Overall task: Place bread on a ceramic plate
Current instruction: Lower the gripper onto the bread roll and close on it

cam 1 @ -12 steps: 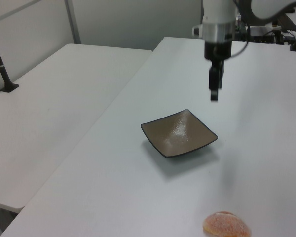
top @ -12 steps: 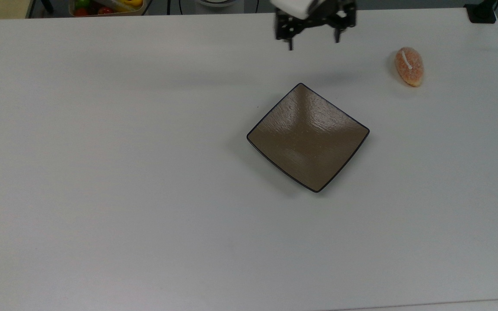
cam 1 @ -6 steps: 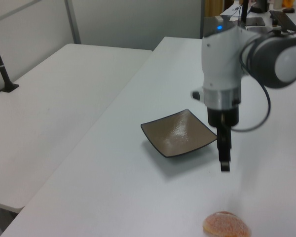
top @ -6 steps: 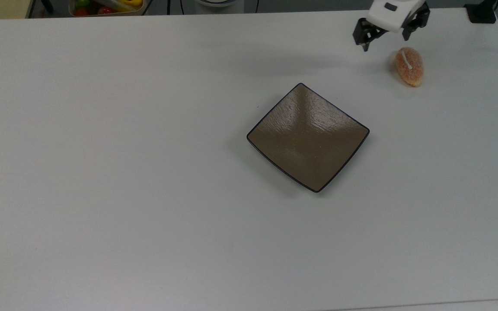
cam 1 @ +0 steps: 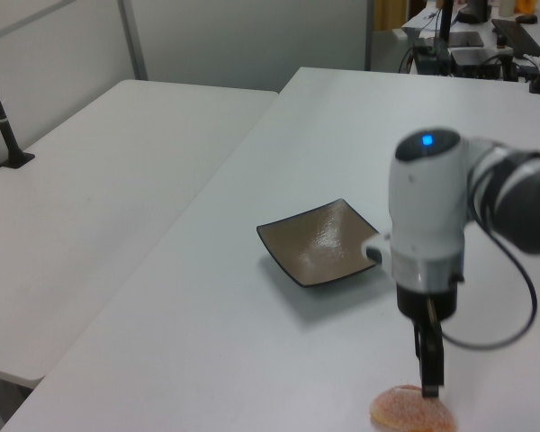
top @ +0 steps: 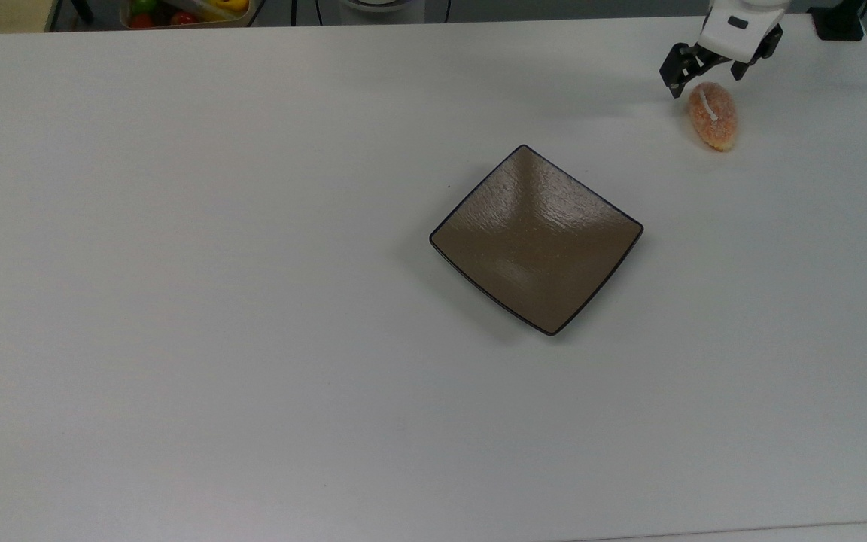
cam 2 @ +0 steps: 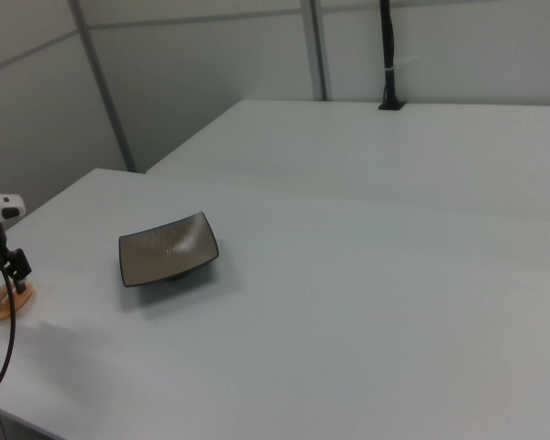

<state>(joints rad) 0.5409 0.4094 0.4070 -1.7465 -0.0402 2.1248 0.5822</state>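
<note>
The white table (top: 253, 301) carries 1 ceramic plate (top: 536, 239), bare, near its centre. The gripper (top: 707, 75) hangs over the bread (top: 713, 117), fingers apart. The bread lies on the table near the top view's upper right, well apart from the plate.

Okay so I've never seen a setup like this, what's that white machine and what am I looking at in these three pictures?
It is a robot arm whose gripper, a two-finger claw, hangs open just above a small sugared bun. It holds nothing. One camera looks straight down on the white table; the other two look across it from opposite sides. A square brown ceramic plate sits bare mid-table, apart from the bun, which lies near the top view's upper right corner. A container of colourful fruit-like items sits past the table's far edge.
</note>
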